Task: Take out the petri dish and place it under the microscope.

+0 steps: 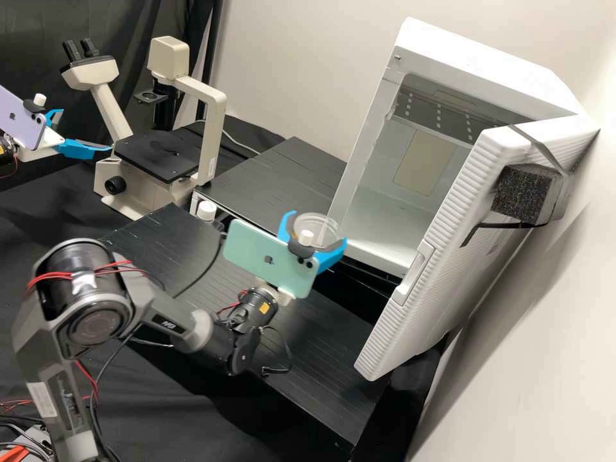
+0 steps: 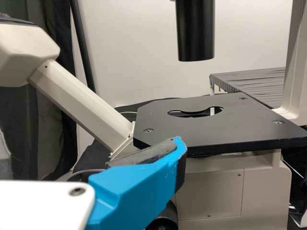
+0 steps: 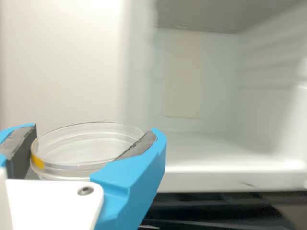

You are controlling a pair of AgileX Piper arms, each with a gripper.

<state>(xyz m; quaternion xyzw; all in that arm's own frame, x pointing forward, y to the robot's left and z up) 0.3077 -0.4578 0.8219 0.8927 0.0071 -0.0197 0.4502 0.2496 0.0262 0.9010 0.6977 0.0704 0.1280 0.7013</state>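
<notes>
Bench: black, slatted top under the right arm
Cabinet: white, its door standing open
Microscope: cream, with a flat black stage; no dish on that stage
Left tool: beside the microscope, near the stage, its blue fingers spread wide with nothing between them
Right tool: in front of the cabinet's open mouth, closed around the petri dish
Phones: lilac one at the left tool, mint one at the right
Petri dish: clear, round, yellow mark on its side; outside the cabinet, gripped between the right tool's grey pads
</notes>
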